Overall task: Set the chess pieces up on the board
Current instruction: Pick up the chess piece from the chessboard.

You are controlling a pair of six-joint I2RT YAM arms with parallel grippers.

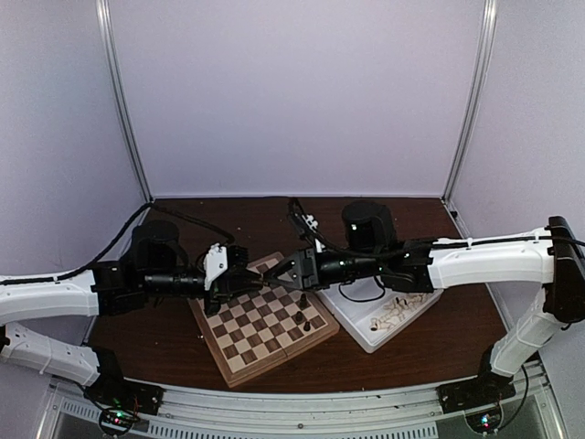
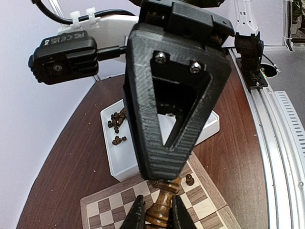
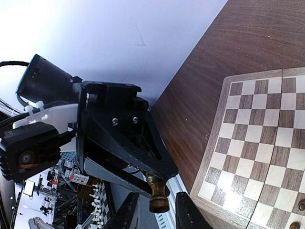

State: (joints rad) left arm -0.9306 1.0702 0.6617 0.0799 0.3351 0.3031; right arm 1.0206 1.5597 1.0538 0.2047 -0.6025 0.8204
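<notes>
Just left of centre in the top view, over the board's point(image 1: 247, 340) far corner, the left gripper point(image 2: 159, 215) is clamped on a brown piece point(image 2: 162, 200). The right gripper point(image 3: 157, 212) stands slightly parted around the piece's base, with a gap on either side.

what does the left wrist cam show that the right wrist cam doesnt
Left wrist only: the white tray with loose dark pieces in it. Right wrist only: a wide stretch of the board, mostly bare squares. Both: one brown chess piece pinched by the left gripper, with the right gripper open around it.
</notes>
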